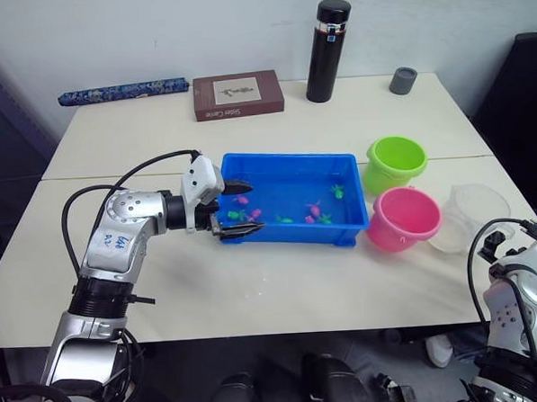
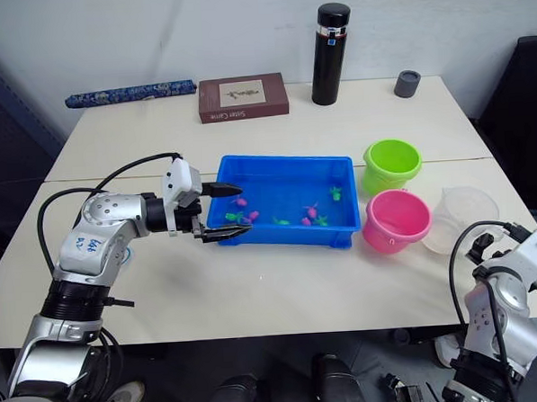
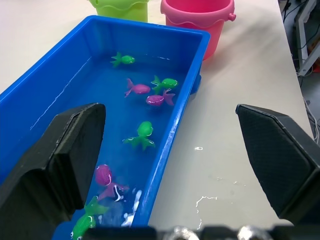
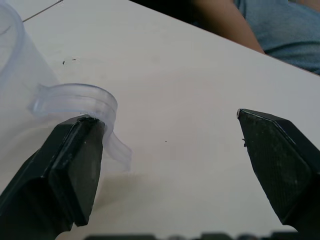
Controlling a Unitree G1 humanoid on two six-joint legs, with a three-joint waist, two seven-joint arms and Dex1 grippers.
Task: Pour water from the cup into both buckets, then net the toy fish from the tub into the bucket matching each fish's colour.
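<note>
Overhead: left gripper [image 1: 236, 205], jaws spread, reaches over the tub's [image 1: 289, 159] left rim. Right wrist view: right gripper [image 4: 170, 165], jaws spread, beside the cup's [image 4: 75, 107] handle.

Tub [image 3: 192, 60]: glossy blue plastic, smooth walls. Pink bucket [image 1: 403, 219] and green bucket [image 1: 395, 161]: smooth plastic, slight sheen. Cup [image 4: 30, 95]: clear see-through plastic, smooth. Toy fish [image 3: 145, 136]: shiny translucent plastic. Left gripper [image 3: 170, 150] fingers [image 3: 65, 155]: matt black, finely textured pads. Table [image 1: 282, 290]: smooth matt cream surface. Flask [image 1: 328, 52]: black, satin finish.
</note>
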